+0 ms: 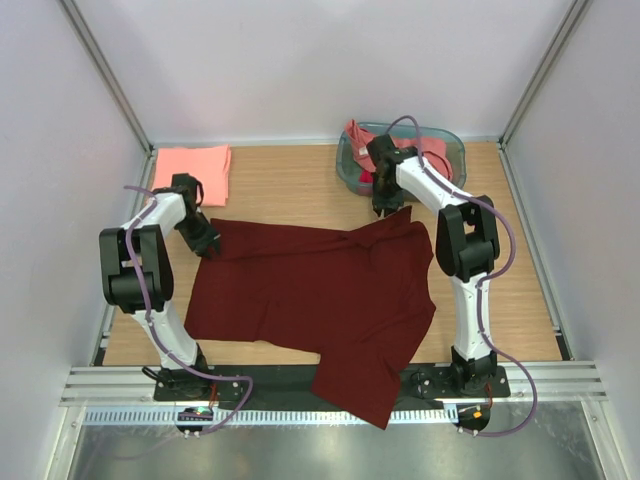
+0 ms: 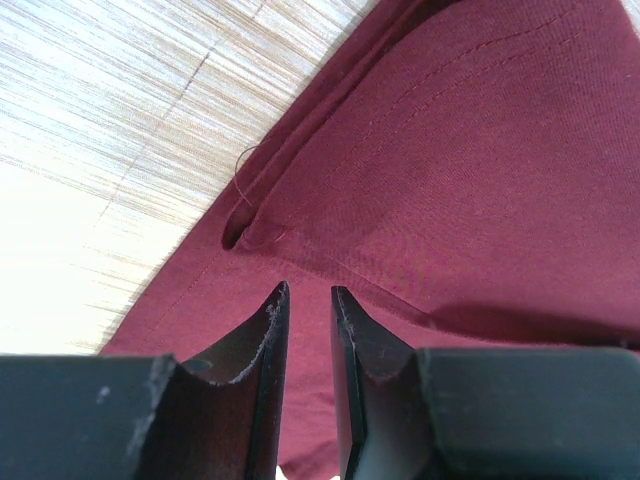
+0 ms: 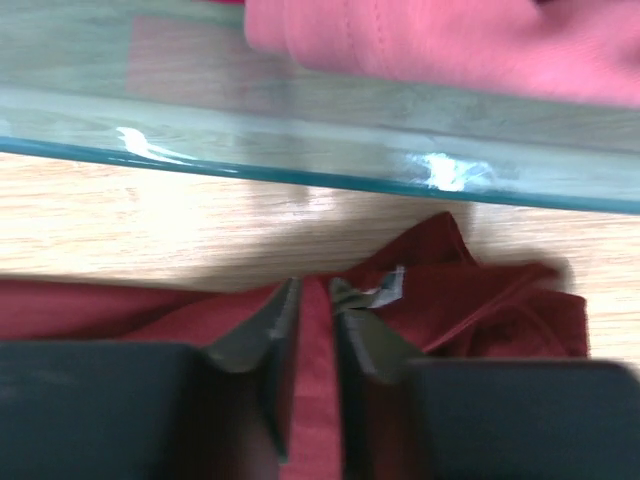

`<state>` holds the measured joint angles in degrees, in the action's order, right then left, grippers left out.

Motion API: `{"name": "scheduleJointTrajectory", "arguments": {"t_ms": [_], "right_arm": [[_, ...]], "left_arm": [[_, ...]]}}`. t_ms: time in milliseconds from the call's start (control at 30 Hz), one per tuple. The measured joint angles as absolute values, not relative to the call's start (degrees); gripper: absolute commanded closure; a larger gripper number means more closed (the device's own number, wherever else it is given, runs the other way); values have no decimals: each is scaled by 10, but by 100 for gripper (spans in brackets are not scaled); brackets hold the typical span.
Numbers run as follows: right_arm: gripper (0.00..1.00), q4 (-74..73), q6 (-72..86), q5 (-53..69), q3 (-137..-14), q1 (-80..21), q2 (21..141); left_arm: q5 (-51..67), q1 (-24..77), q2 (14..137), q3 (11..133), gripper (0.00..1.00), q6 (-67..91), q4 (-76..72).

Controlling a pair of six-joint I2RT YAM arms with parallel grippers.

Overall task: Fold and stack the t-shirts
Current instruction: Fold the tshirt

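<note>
From my station I see a light wooden table (image 1: 290,190) boxed in by plain white walls (image 1: 300,60), with grey metal posts (image 1: 107,70) running up the back corners. A teal-blue plastic basket (image 1: 345,172) sits at the far right of the tabletop, close to the back wall. On my right wrist feed its translucent side crosses the upper view, standing on the wood. A slotted metal rail (image 1: 330,416) runs along the near edge.

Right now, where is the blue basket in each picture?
Top external: the basket sits at the far right of the table.
Left wrist: not in it.
Right wrist: the basket's see-through wall runs across the top.
Shared landmark: the dark red shirt shows in all three views.
</note>
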<state>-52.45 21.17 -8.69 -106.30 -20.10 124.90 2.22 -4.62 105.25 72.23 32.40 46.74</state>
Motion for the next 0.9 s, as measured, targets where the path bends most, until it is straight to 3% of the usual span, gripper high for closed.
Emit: {"name": "scheduleJointTrajectory", "arguments": {"t_ms": [100,233,300,367,433,533,600,800,900], "right_arm": [[59,-529,207,-84,-1071,-200,1247],[53,-531,198,-78,-1048,-205,1222],[67,-535,199,-66,-1019,-213,1189],[96,-526,206,-30,-980,-225,1148],[97,-500,230,15,-931,-235,1111],[86,-454,276,79,-855,-247,1083],[84,-437,293,100,-826,-248,1085],[66,-419,320,103,-797,-243,1094],[64,-408,323,96,-796,-242,1094]], "left_arm": [[22,-46,1053,723,76,324,467],[22,-46,1053,723,76,324,467],[23,-46,1053,723,76,324,467],[23,-46,1053,723,76,324,467],[23,-46,1053,723,76,324,467],[24,-46,1053,723,76,324,467],[26,-46,1053,723,76,324,467],[27,-46,1057,729,76,324,467],[27,-46,1058,730,76,324,467]]}}
